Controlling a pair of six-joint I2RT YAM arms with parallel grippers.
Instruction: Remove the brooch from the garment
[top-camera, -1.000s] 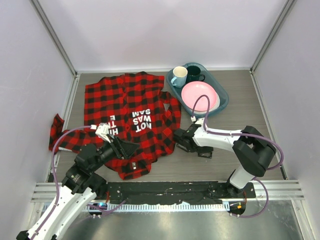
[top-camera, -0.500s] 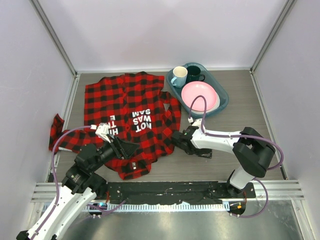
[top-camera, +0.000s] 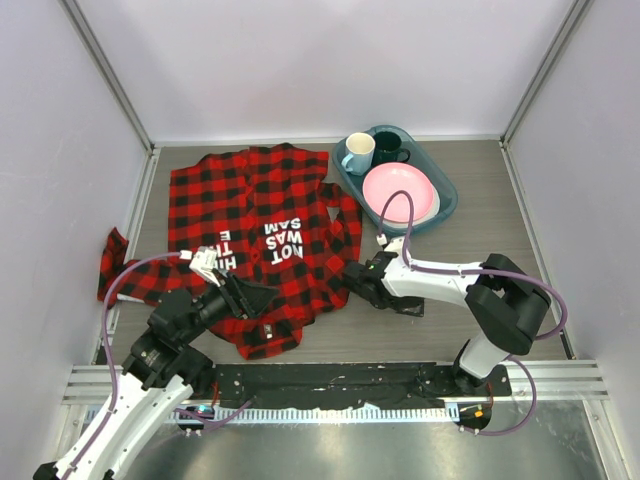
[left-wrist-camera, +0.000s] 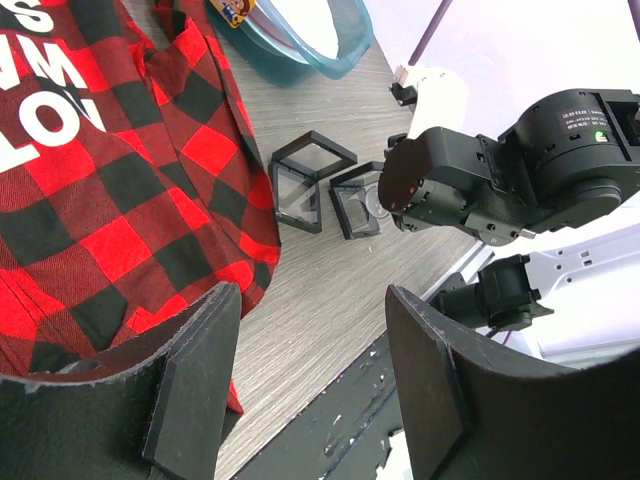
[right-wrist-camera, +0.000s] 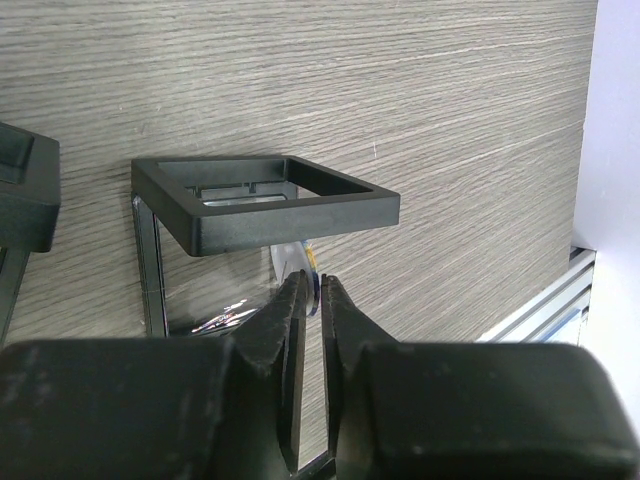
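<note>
The right wrist view shows the right gripper (right-wrist-camera: 312, 282) pinched narrowly on the small round brooch (right-wrist-camera: 288, 262), which has no visible long axis, inside the open black frame box (right-wrist-camera: 265, 205). The flannel shirt (left-wrist-camera: 110, 190) lies just beside that box. The left gripper (left-wrist-camera: 312, 300) gapes wide nearby.

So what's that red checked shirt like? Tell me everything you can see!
The shirt is soft-looking flannel in red and black checks, with white block letters, NOT WAS SAM, upside down from the top camera. It lies spread on the grey wooden table, one sleeve trailing off left, its near edge rumpled. The open left gripper hovers over that edge; it isn't touching the shirt. A blue tray sits beside its far right corner.
</note>
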